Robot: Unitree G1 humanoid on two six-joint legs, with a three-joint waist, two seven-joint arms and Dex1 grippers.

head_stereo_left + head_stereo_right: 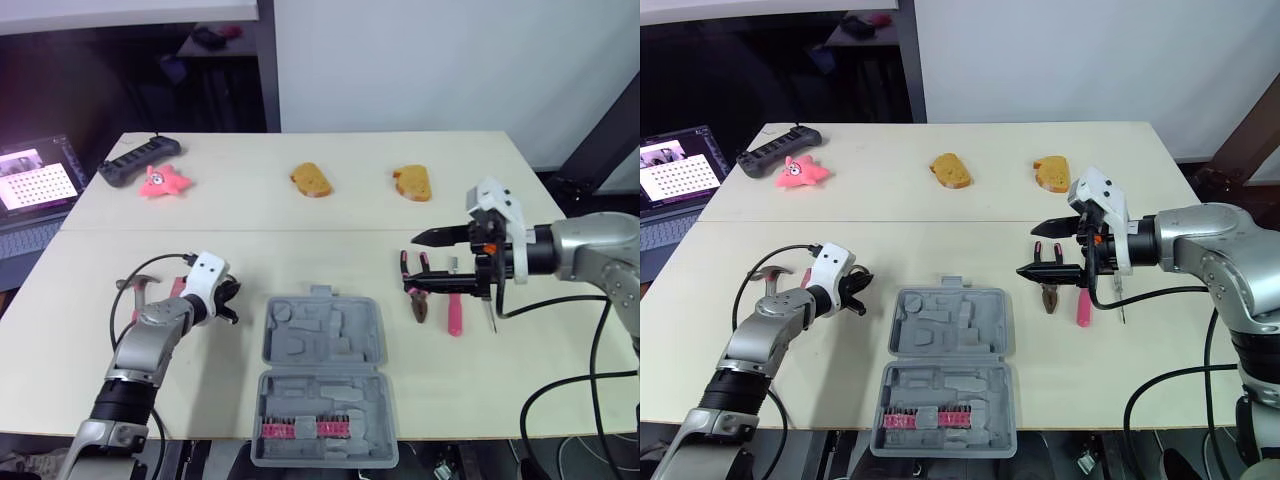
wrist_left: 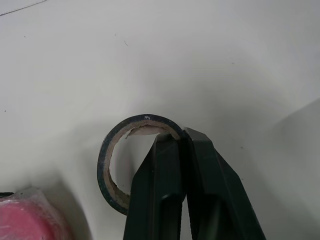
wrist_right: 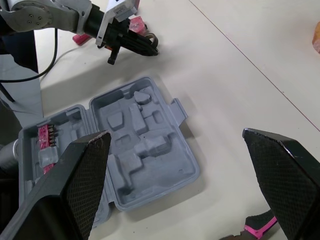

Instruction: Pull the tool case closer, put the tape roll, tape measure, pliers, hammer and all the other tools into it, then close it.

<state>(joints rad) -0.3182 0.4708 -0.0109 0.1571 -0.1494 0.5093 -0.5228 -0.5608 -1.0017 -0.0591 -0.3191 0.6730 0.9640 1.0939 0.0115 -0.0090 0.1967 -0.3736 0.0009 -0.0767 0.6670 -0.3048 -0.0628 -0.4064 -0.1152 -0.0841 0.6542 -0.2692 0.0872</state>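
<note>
The grey tool case (image 1: 325, 345) lies open at the table's front middle, with a row of pink bits (image 1: 300, 430) in its near half. Left of it, my left gripper (image 1: 228, 302) is shut on the rim of the dark tape roll (image 2: 116, 165), which rests on the table. A hammer (image 1: 140, 285) and a pink object (image 2: 22, 220) lie just beyond that wrist. To the case's right, my right gripper (image 1: 411, 263) hangs open above the pink-and-black pliers (image 1: 416, 298) and a pink-handled screwdriver (image 1: 455, 315). The case (image 3: 145, 145) lies left of the open right fingers (image 3: 85, 175).
At the back of the table lie two bread-like pieces (image 1: 311, 180) (image 1: 413, 183), a pink star toy (image 1: 163, 182) and a black power strip (image 1: 138, 160). A laptop (image 1: 35, 180) stands off the table's left edge. Cables trail from both arms.
</note>
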